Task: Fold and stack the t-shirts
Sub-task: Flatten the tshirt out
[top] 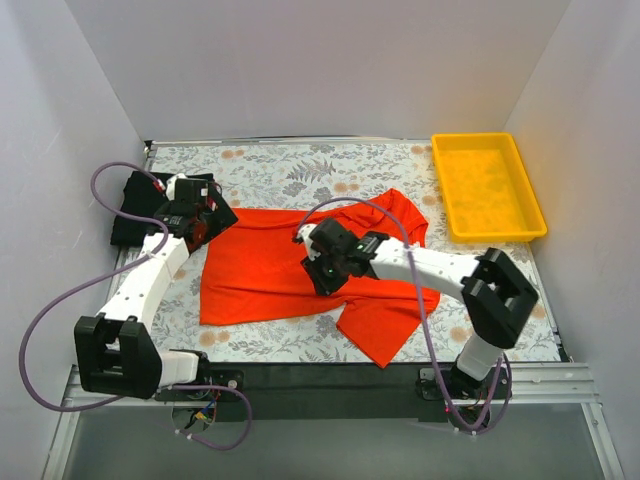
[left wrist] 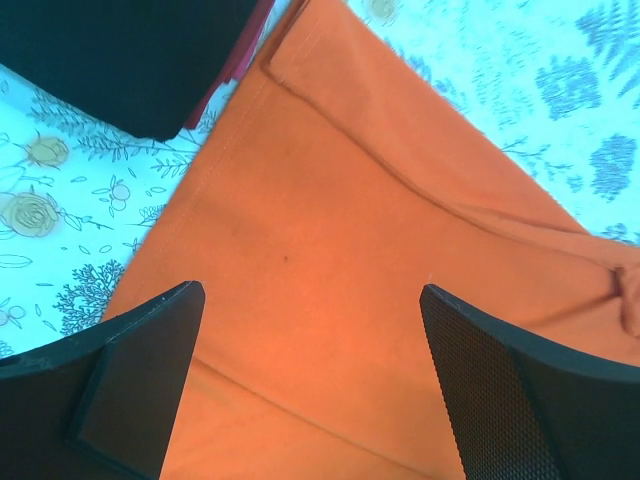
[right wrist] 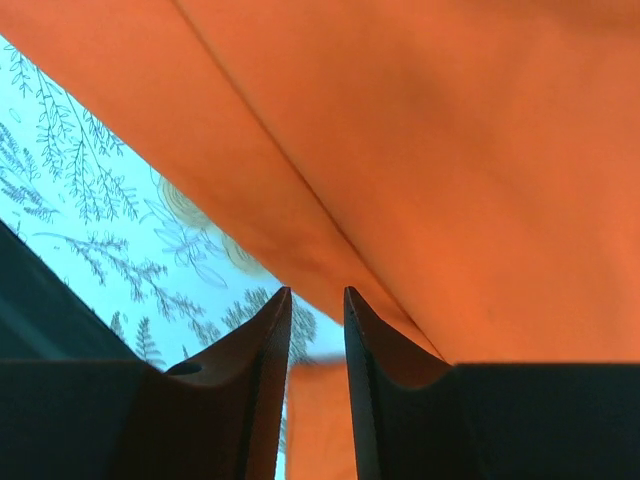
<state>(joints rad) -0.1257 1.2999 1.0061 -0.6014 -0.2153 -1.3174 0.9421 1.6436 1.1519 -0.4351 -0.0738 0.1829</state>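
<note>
The bright orange-red t-shirt [top: 260, 275] lies spread on the floral table, one part folded toward the front right. My left gripper [top: 207, 222] hovers open over its far left corner. In the left wrist view the gripper [left wrist: 312, 292] has its jaws wide apart above the orange cloth [left wrist: 340, 230]. My right gripper [top: 322, 264] sits low at the shirt's middle. In the right wrist view the gripper [right wrist: 317, 292] is nearly closed, with a strip of the orange shirt [right wrist: 450, 150] between the jaws. Folded black [top: 135, 205] and dark red [left wrist: 235, 70] t-shirts lie at the far left.
A yellow plastic tray [top: 487, 187] stands at the far right corner. White walls close in the table [top: 300, 165] on three sides. The folded black shirt [left wrist: 120, 50] lies just beyond the left gripper. Purple cables loop beside both arms.
</note>
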